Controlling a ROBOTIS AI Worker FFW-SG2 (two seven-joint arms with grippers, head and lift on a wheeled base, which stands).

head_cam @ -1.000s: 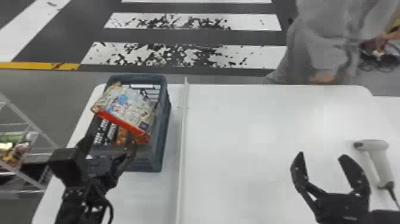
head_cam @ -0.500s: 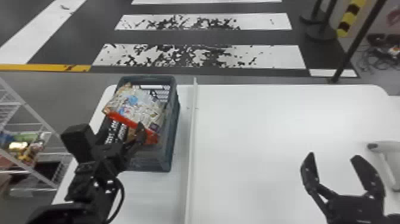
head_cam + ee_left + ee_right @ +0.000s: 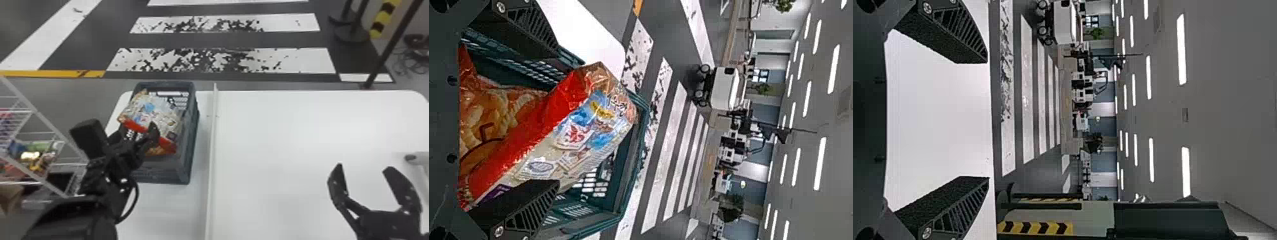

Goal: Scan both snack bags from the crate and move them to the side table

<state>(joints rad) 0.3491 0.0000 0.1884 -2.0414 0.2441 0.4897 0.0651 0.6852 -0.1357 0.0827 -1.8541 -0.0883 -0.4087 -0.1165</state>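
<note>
Right hand: Yours hangs over the near side of the white table, empty, its fingers parted.
Scanner: The pale scanner lies at the table's right side, near your right hand but ungrasped; you will likely want it once a bag is up.
Left hand: Yours is released, its fingers spread on either side of the bag's red edge, at the crate's near end. You appear to be lining up the first pick. Whether a finger touches the wrapper, you cannot tell from here.
Printed bag: The red-edged snack bag sits aslant in the crate, its printed face up. Your next move calls for centring the fingers across it, closing gently, then lifting clear of the walls; a shallow bite could let the slick wrapper slip.
Orange contents: The orange-toned part beside the red edge may be the second bag; you cannot tell for sure.
Crate: The dark crate stands left of a white strip, holding your goods.
Crosswalk: Beyond the table, worn white stripes mark the floor.
</note>
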